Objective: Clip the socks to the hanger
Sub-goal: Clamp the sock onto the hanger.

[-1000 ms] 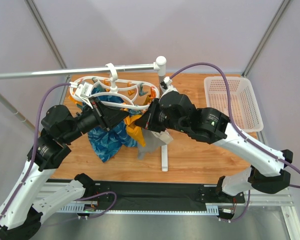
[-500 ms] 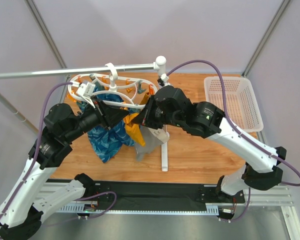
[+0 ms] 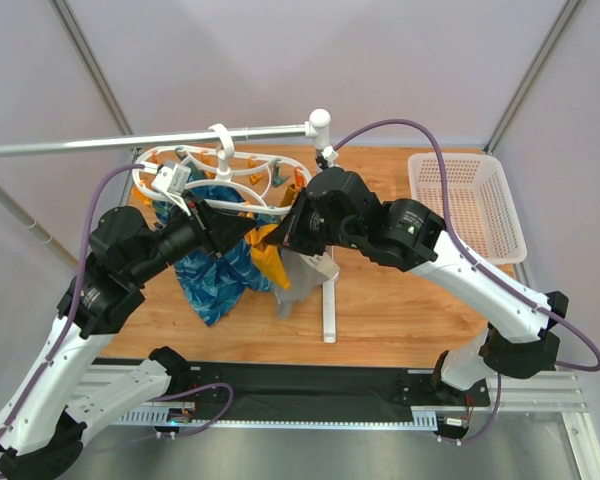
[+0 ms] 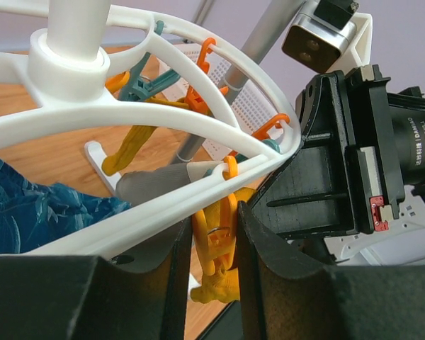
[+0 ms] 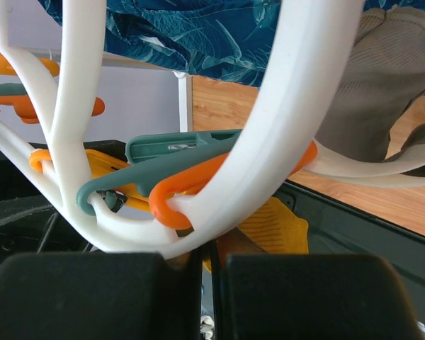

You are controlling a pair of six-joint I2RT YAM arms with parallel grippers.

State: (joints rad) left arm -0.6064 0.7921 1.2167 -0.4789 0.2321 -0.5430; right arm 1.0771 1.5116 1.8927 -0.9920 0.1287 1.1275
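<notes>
Bringing sock (image 3: 267, 258) to clip (image 4: 216, 248) on hanger (image 3: 223, 158)
Overhead: sock dangles just under hanger. Left wrist: your left pincer (image 4: 214, 227), part-open, squeezes the yellow clip. Right wrist: right pincer (image 5: 207, 265), closed tight, seemingly pinching sock; a swinging hanger could spoil your aim.

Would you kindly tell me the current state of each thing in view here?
hanger: hung by its hook on the rail
left gripper: closed on a yellow clip
right gripper: shut on a sock
blue cloth: hanging under the hanger
grey garment: hanging under the hanger
basket: upright, empty
</notes>
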